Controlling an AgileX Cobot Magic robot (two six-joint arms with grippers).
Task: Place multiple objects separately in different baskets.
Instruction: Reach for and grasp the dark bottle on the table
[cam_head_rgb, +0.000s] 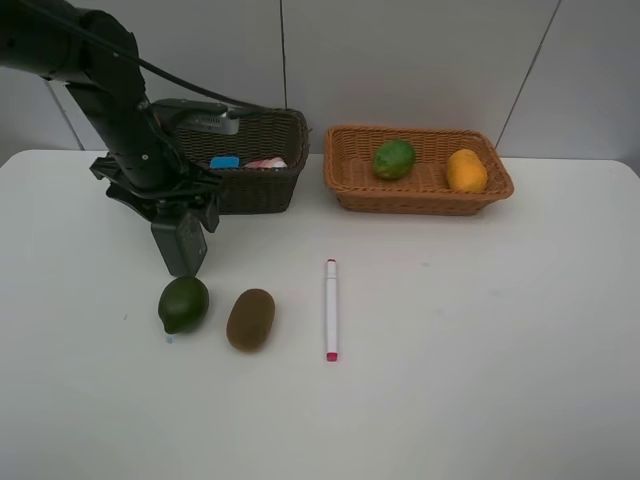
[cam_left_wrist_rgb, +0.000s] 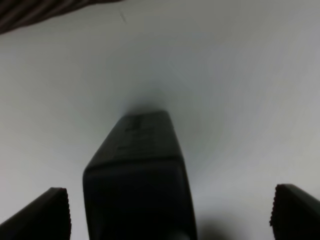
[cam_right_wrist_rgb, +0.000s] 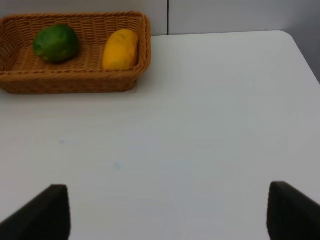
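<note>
My left gripper (cam_head_rgb: 172, 207) hangs open in front of the dark brown basket (cam_head_rgb: 262, 188). The dark rectangular box (cam_head_rgb: 182, 248) is between its spread fingertips (cam_left_wrist_rgb: 50, 212), untouched in the left wrist view (cam_left_wrist_rgb: 137, 185). The dark basket holds the blue eraser (cam_head_rgb: 224, 162) and the pink bottle (cam_head_rgb: 266, 163). The light tan basket (cam_head_rgb: 420, 200) holds a green fruit (cam_head_rgb: 394, 159) and the orange mango (cam_head_rgb: 466, 170). On the table lie a second green fruit (cam_head_rgb: 184, 304), the brown kiwi (cam_head_rgb: 250, 319) and the white-pink marker (cam_head_rgb: 331, 309). My right gripper (cam_right_wrist_rgb: 167, 212) is open and empty.
The white table (cam_head_rgb: 480, 350) ends at a grey wall at the back. The left arm (cam_head_rgb: 110, 90) reaches in from the top left, above the dark basket's left end. The right wrist view shows the tan basket (cam_right_wrist_rgb: 75, 82) far ahead.
</note>
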